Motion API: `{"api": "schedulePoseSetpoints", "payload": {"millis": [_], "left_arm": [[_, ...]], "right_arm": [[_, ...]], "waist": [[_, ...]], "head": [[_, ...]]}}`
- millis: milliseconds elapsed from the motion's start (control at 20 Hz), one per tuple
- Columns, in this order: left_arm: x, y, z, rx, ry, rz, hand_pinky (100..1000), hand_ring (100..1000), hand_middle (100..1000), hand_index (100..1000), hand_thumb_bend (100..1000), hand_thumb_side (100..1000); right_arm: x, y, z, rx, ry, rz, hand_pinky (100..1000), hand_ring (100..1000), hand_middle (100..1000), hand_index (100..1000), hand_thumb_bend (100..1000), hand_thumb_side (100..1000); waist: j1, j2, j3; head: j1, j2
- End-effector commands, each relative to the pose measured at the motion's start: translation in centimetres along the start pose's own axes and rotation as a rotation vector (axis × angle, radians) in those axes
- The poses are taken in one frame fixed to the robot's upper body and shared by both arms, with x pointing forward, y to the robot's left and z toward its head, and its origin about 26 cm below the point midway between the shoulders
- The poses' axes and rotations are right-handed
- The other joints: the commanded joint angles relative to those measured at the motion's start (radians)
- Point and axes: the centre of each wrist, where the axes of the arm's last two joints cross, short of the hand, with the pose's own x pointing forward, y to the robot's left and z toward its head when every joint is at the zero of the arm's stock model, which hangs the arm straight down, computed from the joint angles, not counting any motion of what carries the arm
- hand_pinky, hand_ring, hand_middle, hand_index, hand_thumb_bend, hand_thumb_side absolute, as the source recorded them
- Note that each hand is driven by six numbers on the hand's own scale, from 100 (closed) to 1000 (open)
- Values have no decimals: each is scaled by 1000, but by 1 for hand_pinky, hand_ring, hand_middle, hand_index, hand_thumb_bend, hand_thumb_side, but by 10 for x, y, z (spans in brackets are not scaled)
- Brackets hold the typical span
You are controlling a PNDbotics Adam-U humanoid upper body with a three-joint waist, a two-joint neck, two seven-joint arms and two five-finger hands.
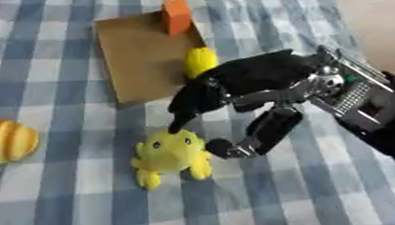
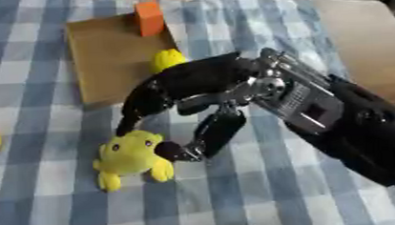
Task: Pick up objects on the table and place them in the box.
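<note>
The right hand [image 2: 196,93] is glossy black with a silver wrist joint and a grey ribbed forearm panel.

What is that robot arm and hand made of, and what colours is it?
Only the right arm shows. The right hand has a smooth black covering over its back and black fingers. Its thumb is black with silvery metal parts. The wrist is bare silver metal, and the forearm is dark with grey panels.

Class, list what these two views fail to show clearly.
- Yellow object in the brown box: partly behind the right robot hand, shape unclear.
- Orange ribbed object: cut by the right eye view's left edge.
- Contact between fingers and yellow plush toy: unclear in both views.
- Left robot hand: in neither view.
</note>
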Motion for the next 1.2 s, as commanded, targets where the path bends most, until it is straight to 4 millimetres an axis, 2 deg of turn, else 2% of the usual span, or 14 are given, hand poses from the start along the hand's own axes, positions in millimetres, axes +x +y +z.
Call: {"api": "schedulePoseSetpoints", "payload": {"millis": [50, 150, 250, 550, 1050, 1200], "left_arm": [[7, 3, -6, -10, -32, -10, 984, 761, 710, 847, 100, 636], [7, 3, -6, -10, -32, -10, 984, 761, 710, 847, 100, 637], [7, 3, -7, -11, -32, -9, 984, 761, 710, 847, 100, 638], [7, 2, -8, -14, -34, -3, 984, 761, 710, 847, 100, 641], [8, 0, -9, -14, -39, 2, 985, 760, 708, 847, 100, 647], [8, -1, -10, -14, -40, 4, 985, 760, 708, 846, 100, 648]], "right_arm": [[3, -10, 4, 63, 25, 88, 928, 992, 854, 978, 100, 543], [2, -10, 4, 89, 46, 109, 935, 1000, 865, 987, 100, 617], [-1, -7, 3, 115, 62, 122, 938, 1000, 870, 993, 100, 640], [-18, 4, -1, 137, 109, 142, 936, 1000, 858, 1000, 100, 610], [-40, 21, -3, 109, 161, 128, 936, 1000, 845, 1000, 100, 618], [-43, 23, -6, 95, 159, 118, 939, 1000, 850, 1000, 100, 646]], "waist": [[5, -24, 1], [4, -23, 3], [2, -22, 5], [-3, -16, 13], [-11, 1, 27], [-12, 5, 30]], "head": [[-3, -2], [-3, -2], [-3, -3], [-5, -6], [-7, -10], [-8, -10]]}}
